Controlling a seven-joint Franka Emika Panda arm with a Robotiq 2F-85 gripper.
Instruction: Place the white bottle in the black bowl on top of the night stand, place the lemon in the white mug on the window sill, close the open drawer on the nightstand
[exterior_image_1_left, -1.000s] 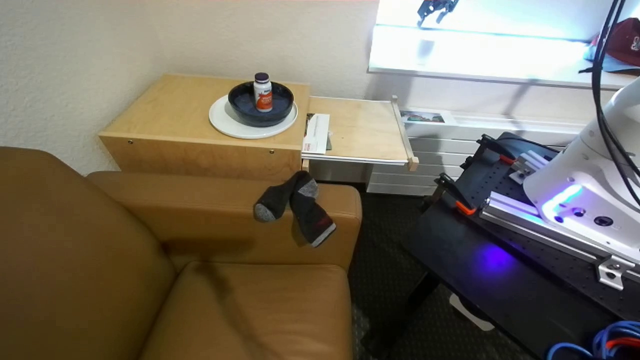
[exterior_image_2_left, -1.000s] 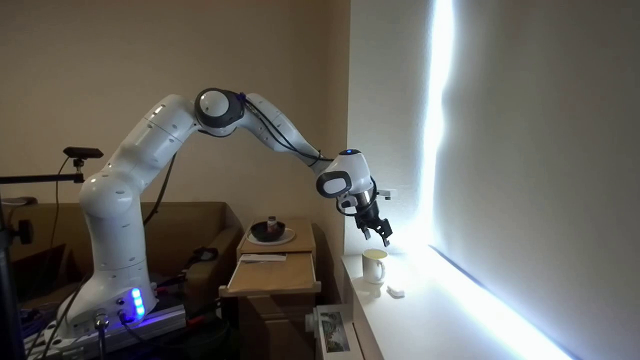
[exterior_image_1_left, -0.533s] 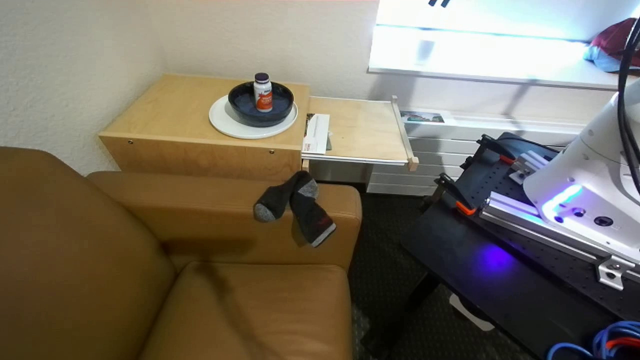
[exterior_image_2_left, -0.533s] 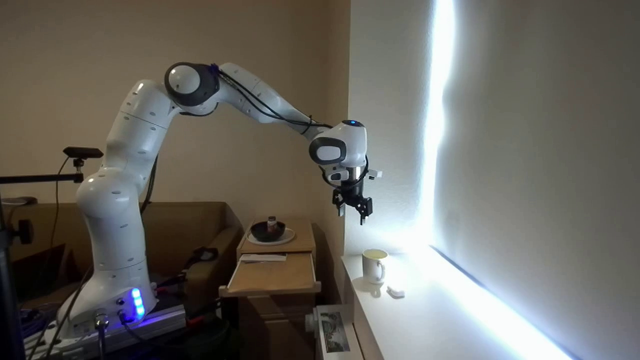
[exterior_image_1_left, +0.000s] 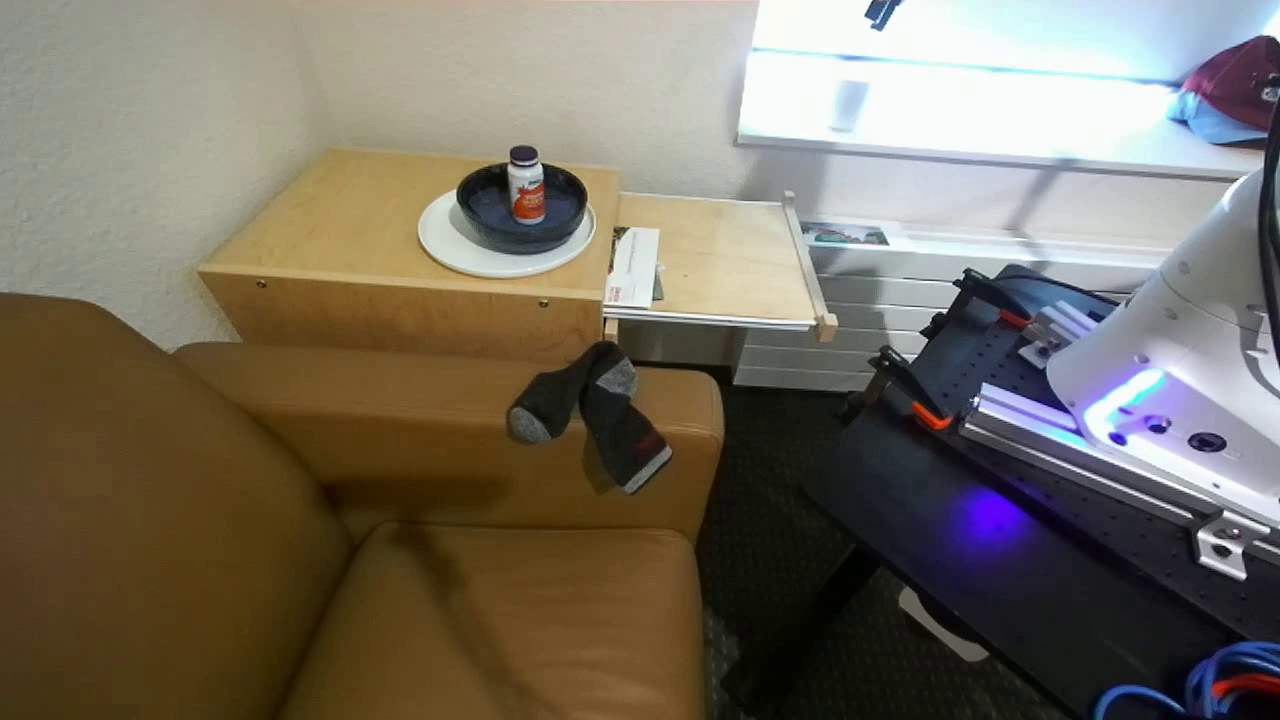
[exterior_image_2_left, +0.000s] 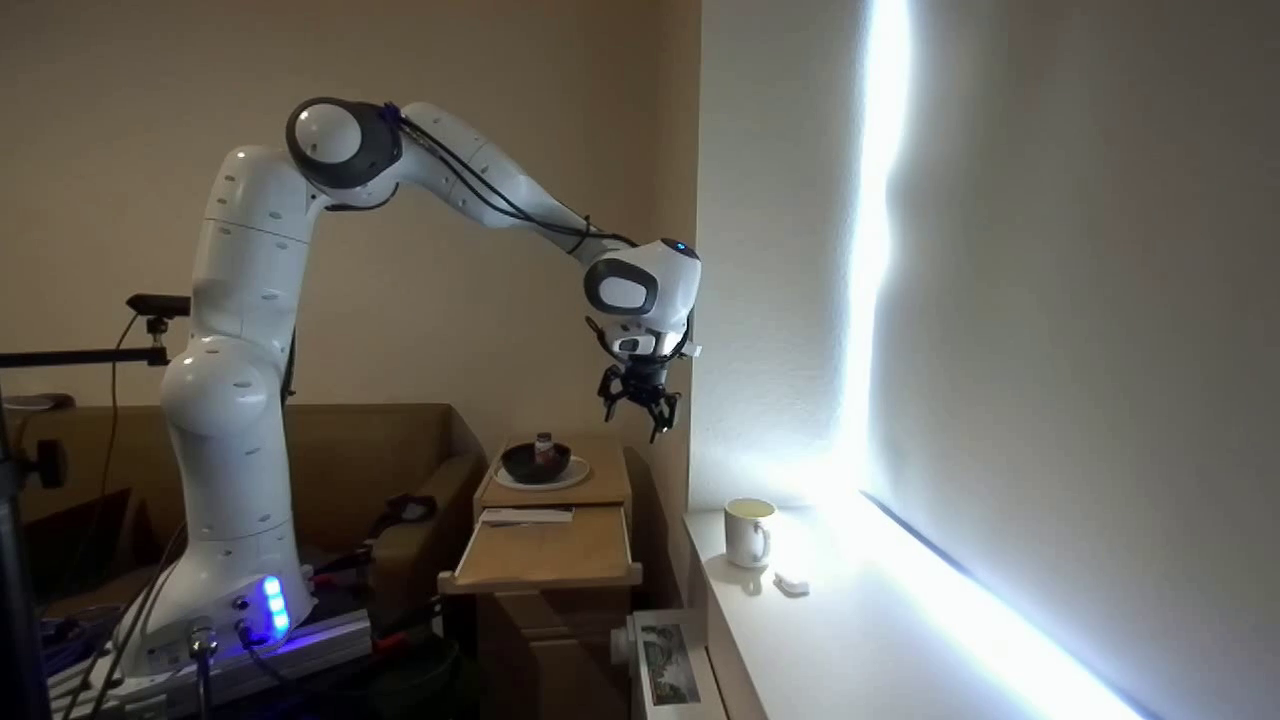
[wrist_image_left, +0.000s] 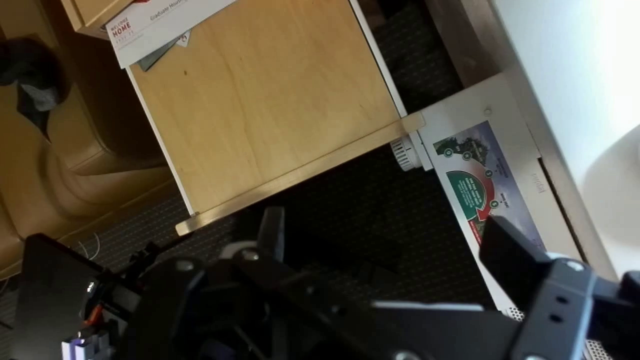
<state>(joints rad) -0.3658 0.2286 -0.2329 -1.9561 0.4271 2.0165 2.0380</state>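
The white bottle (exterior_image_1_left: 527, 190) stands upright inside the black bowl (exterior_image_1_left: 483, 210), which rests on a white plate (exterior_image_1_left: 455, 245) on top of the night stand (exterior_image_1_left: 350, 215). The drawer (exterior_image_2_left: 545, 555) is pulled out, and the wrist view shows its wooden board (wrist_image_left: 280, 95) and front lip. On the window sill (exterior_image_2_left: 850, 640) sits the white mug (exterior_image_2_left: 745, 540) with a yellowish inside. The lemon is hidden or out of view. My gripper (exterior_image_2_left: 633, 424) hangs in the air above and beyond the drawer, left of the mug. In the wrist view its fingers (wrist_image_left: 272, 232) are wide apart with nothing between them.
White papers (exterior_image_1_left: 633, 265) lie at the drawer's inner end. A radiator (wrist_image_left: 500, 150) with a printed picture runs beside the drawer front, under the sill. A small white object (exterior_image_2_left: 791, 583) is near the mug. Dark socks (exterior_image_1_left: 600, 400) drape over the sofa arm (exterior_image_1_left: 400, 400).
My arm has drawn back and up from over the mug, leftward in an exterior view to the drawer side. The gripper has turned and stays open. The bottle, bowl, mug and drawer are unmoved.
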